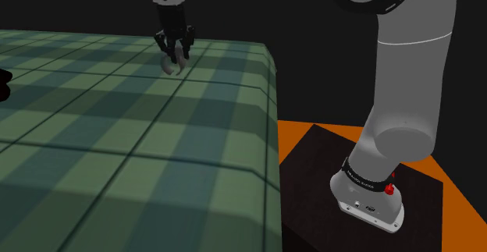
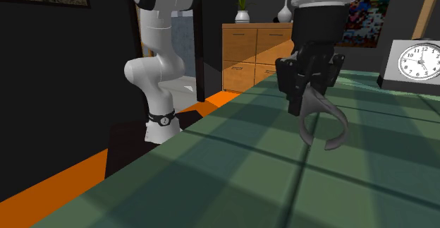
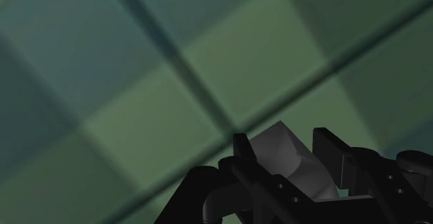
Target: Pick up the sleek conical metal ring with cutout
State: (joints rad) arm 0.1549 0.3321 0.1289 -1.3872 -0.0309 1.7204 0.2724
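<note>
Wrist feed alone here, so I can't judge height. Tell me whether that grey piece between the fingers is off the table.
Observer: In the second exterior view the grey ring hangs from the gripper, clasped at its upper part. It looks clear of the green plaid cloth.
Operator: Now name anything standing near it.
Observer: A white-faced clock stands on the table toward that view's right, apart from the ring.
</note>
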